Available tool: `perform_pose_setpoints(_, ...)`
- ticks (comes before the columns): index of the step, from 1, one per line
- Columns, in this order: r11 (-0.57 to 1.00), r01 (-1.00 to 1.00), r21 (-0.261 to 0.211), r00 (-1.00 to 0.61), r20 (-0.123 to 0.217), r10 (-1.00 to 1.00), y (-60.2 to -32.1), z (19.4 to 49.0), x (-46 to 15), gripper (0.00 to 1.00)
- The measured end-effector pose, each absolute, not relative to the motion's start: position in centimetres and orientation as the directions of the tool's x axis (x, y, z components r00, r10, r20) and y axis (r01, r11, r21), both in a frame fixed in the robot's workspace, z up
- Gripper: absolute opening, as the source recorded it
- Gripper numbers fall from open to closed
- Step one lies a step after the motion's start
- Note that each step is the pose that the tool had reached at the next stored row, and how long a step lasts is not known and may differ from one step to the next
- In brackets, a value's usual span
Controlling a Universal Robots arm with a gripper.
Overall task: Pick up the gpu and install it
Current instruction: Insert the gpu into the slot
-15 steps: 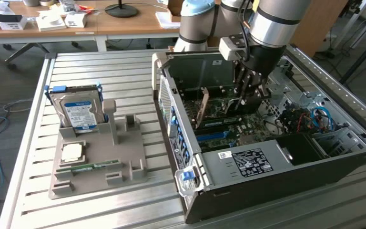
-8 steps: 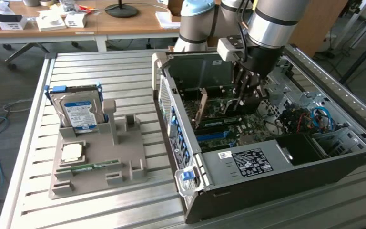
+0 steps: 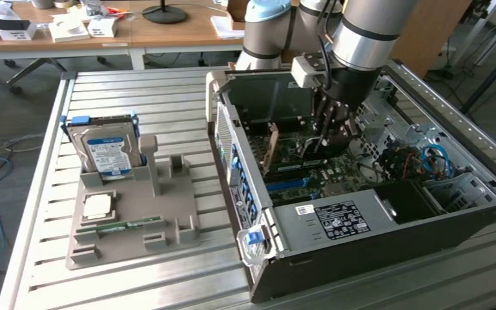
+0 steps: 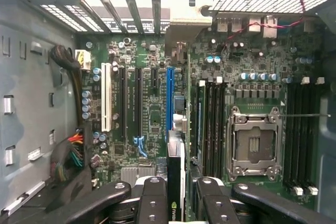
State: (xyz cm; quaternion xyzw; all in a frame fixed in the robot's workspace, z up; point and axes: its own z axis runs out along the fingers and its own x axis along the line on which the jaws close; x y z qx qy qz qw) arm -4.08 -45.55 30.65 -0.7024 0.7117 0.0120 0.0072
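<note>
The gpu (image 4: 176, 182) is a thin black card seen edge-on in the wrist view, and its silvery bracket (image 4: 185, 24) reaches the rear slot openings of the case. My gripper (image 4: 177, 203) is shut on it, with a black finger (image 4: 152, 198) on either side. The card hangs along the blue slot (image 4: 169, 95) of the green motherboard (image 4: 142, 114); I cannot tell whether it touches the slot. In the exterior view my gripper (image 3: 327, 143) reaches down into the open computer case (image 3: 369, 258), with the gpu (image 3: 298, 141) upright between its fingers.
Inside the case, a cable bundle (image 4: 68, 150) and the bare processor socket (image 4: 254, 140) flank the slots. On the slatted table (image 3: 144, 278), a grey holder (image 3: 136, 239) carries a hard drive (image 3: 106, 152), a processor chip (image 3: 97, 206) and a green memory stick (image 3: 123, 226).
</note>
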Motion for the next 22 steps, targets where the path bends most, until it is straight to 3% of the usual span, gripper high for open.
perform_pose_setpoints(22,0.013,-1.000,0.007,-0.013,-0.026,-1.000,-45.6,28.6,-4.6,0.26)
